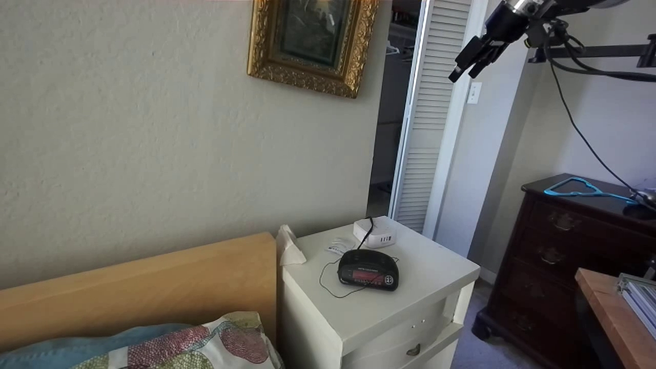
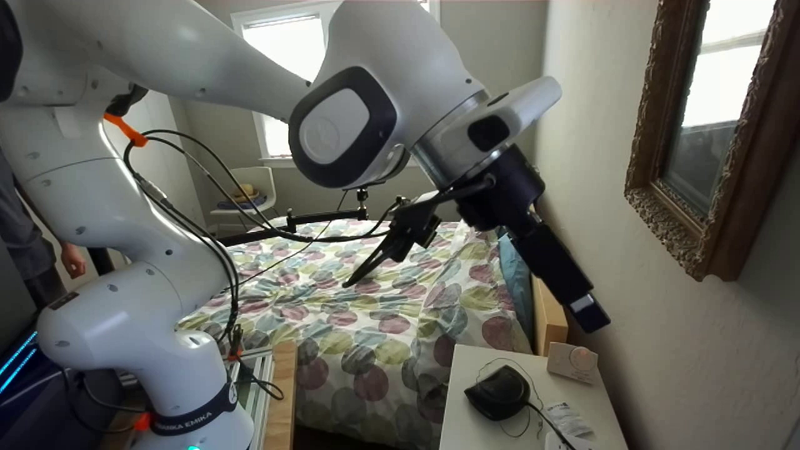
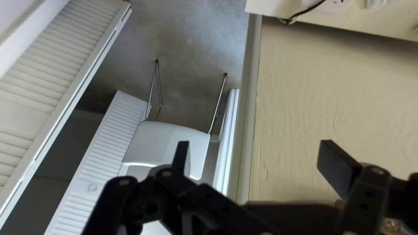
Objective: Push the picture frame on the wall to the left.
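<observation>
The picture frame [image 1: 306, 76], gilded and ornate around a dark painting, hangs on the beige-grey wall [image 1: 154, 154] with its top cut off. In an exterior view the frame [image 2: 737, 200] is at the right edge, with window glare on its glass. In the wrist view a bit of gold carving [image 3: 390, 227], seemingly the frame, shows at the lower right. My gripper [image 1: 464, 74] is to the right of the frame and apart from it. The gripper [image 2: 587, 312] points down toward the wall. In the wrist view the gripper [image 3: 254, 153] has its fingers wide apart, with nothing between them.
A white nightstand [image 1: 318, 307] with a black clock radio [image 1: 368, 269] and a white box [image 1: 379, 233] stands below the frame. The wooden headboard [image 1: 154, 277] is beside it. A closet opening and a louvred door [image 1: 435, 102] lie right of the wall. Cables [image 2: 187, 219] hang along the arm.
</observation>
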